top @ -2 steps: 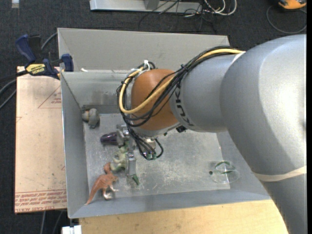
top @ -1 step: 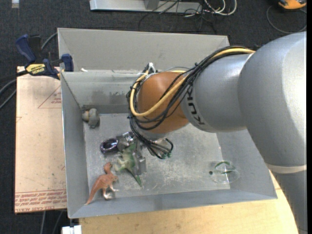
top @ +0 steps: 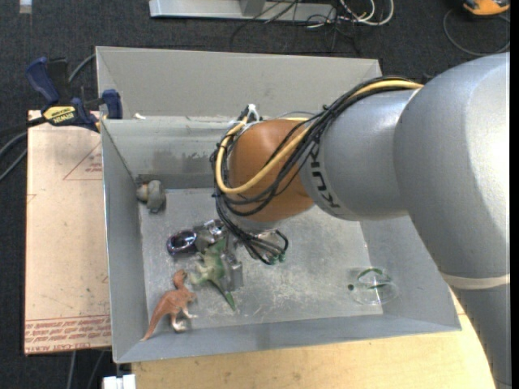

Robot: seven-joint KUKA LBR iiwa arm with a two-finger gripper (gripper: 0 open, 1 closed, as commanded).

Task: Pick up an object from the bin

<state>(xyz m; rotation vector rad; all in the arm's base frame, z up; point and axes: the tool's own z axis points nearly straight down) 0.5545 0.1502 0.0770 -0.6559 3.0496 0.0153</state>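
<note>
My gripper [top: 228, 259] hangs low over the bin's left front part, under the arm's orange cover. A small green dinosaur toy [top: 211, 272] lies right against its lower end, partly hidden by it. Just to the left sits a dark blue shiny object [top: 182, 241]. An orange dinosaur toy [top: 169, 305] lies near the front left corner, a little below and to the left of the green one.
A grey, stone-like lump [top: 151, 195] rests by the left wall further back. A clear plastic piece with green marks [top: 371, 285] lies on the floor at the front right. The bulky arm covers the bin's right and back parts.
</note>
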